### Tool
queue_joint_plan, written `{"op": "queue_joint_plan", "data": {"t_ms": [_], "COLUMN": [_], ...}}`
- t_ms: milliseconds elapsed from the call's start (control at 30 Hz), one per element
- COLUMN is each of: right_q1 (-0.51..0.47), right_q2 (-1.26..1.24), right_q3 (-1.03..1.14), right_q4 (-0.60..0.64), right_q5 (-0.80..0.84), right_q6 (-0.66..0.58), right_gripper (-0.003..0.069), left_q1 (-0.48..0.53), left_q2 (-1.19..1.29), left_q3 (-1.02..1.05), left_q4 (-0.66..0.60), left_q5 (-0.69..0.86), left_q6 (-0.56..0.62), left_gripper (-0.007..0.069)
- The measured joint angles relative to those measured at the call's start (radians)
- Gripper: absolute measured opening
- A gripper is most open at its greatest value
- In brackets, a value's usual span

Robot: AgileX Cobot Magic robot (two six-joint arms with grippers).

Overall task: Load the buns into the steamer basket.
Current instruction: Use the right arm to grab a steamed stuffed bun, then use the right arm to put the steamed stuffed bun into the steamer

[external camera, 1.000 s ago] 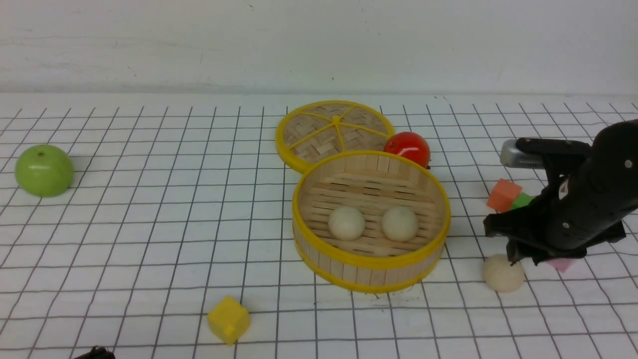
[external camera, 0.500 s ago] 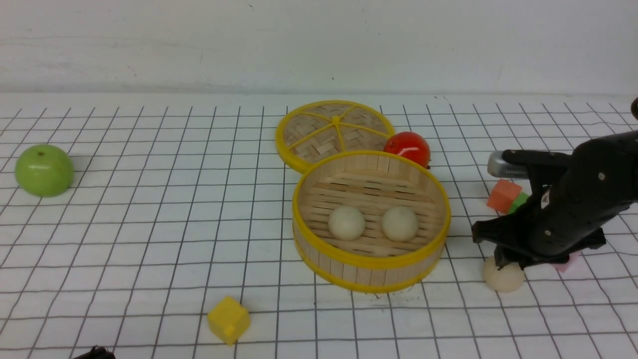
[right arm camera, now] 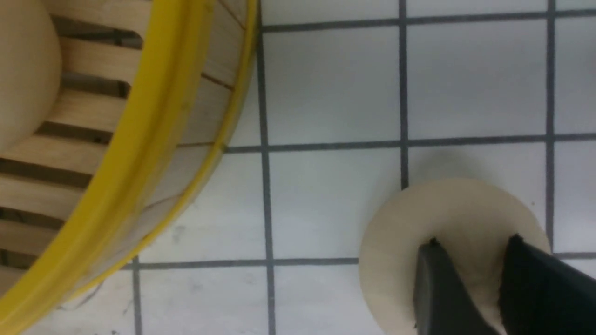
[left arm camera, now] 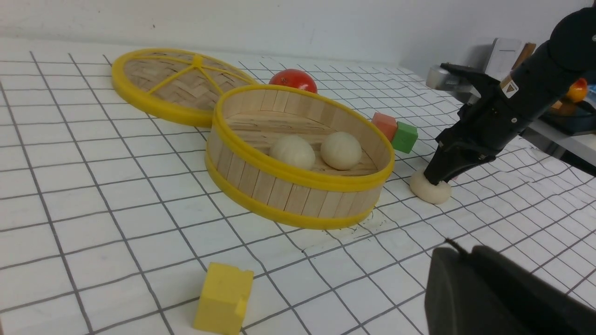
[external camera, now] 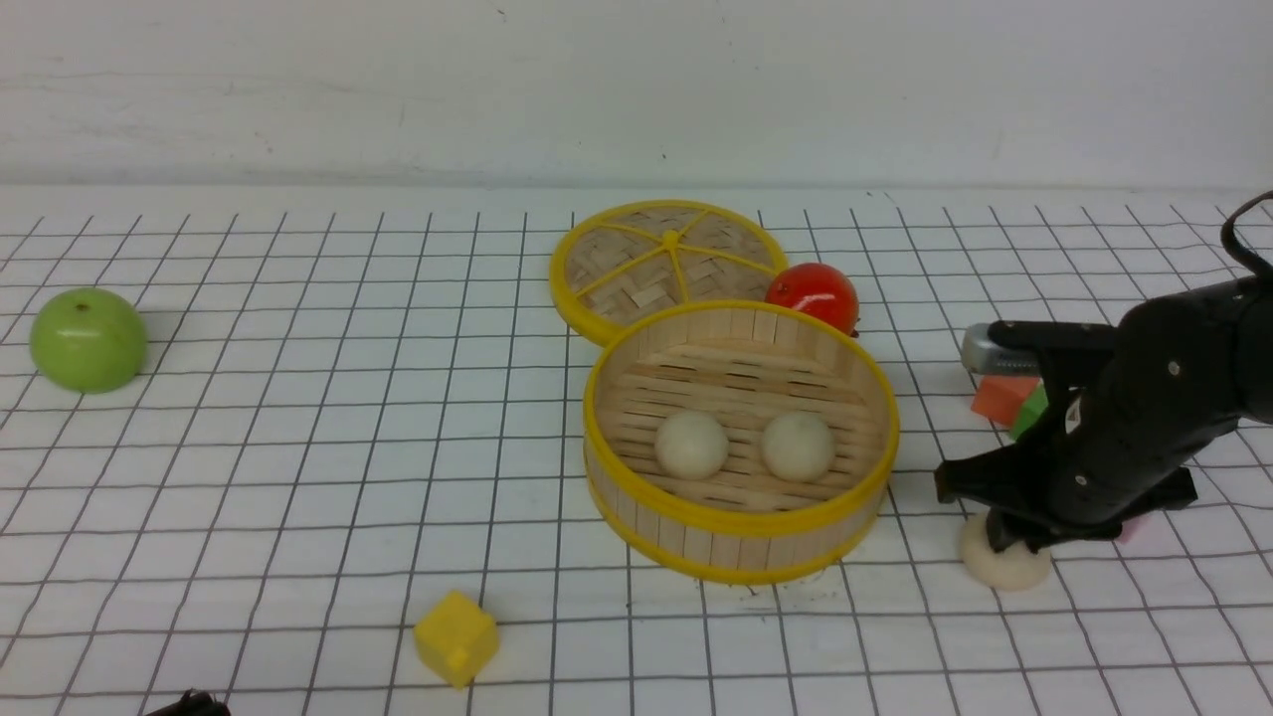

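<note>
We are picking up the 3rd bun, which lies just right of the steamer basket holding 2 buns. Our right gripper pinches its soft top. Next we need a firm hold and a lift clear into the basket.

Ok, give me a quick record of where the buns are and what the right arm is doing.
basket: holds two buns, side by side
outside: third bun, on the table right of the basket, not touching it
right fingers: pressed into the third bun's top; grip unclear
lid: flat, behind the basket
left to load: third bun
</note>
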Motion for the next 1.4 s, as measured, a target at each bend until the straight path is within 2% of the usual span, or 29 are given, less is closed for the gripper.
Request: {"op": "queue_joint_plan", "data": {"t_ms": [267, 533, 833, 1033, 1167, 1400], "right_q1": [0.000, 0.000, 0.022, 0.106, 0.189, 0.227], "right_q2": [0.000, 0.000, -0.146, -0.228, -0.139, 0.093], "right_q3": [-0.001, -0.001, -0.007, -0.147, -0.277, -0.412], "right_q4": [-0.008, -0.010, -0.012, 0.000, 0.062, 0.096], "right_q5": [-0.001, -0.001, 0.036, 0.046, -0.019, -0.085], "right_q6": [-0.013, -0.016, -0.024, -0.040, -0.085, -0.092], "right_gripper": [0.0195, 0.0003, 0.0000, 0.0006, 0.0006, 0.0015], "left_q1": [0.000, 0.000, 0.000, 0.000, 0.000, 0.000], "left_q2": [0.000, 0.000, 0.000, 0.000, 0.000, 0.000], "left_q3": [0.000, 0.000, 0.000, 0.000, 0.000, 0.000], "left_q4": [0.000, 0.000, 0.000, 0.000, 0.000, 0.000], "left_q5": [0.000, 0.000, 0.000, 0.000, 0.000, 0.000], "left_q6": [0.000, 0.000, 0.000, 0.000, 0.000, 0.000], "left_gripper": [0.0040, 0.0047, 0.0047, 0.0047, 0.0047, 0.0047]}}
